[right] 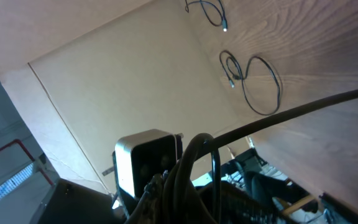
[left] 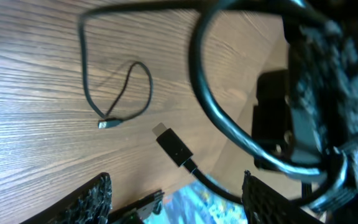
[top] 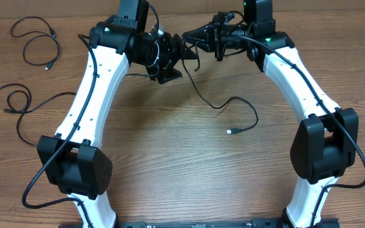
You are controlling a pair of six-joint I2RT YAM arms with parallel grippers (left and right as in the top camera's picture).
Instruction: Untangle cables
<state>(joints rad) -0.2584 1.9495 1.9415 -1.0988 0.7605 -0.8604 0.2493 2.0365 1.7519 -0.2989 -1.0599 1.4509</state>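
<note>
Roughly two-thirds done, by my read. Cable 1 [top: 56, 45] and cable 2 [top: 49, 99] lie on the left side of the table [top: 170, 177], each in its own loose loop, apart from each other and well apart from the arms' work. Cable 3 [top: 233, 101] is the one in hand: its top end is up between the grippers at far centre, and the rest trails onto the table in one open loop with the silver plug [top: 230, 132] free and no knot visible. Left gripper [left: 176, 183]: fingers well apart, a black plug [left: 173, 146] and its cord run into the gap, and it doesn't look pinched. Right gripper [top: 198, 39]: shut, likely on the cable, though the wrist view is partly blocked by wiring. Left to do: lay cable 3 flat, away from the others.
</note>
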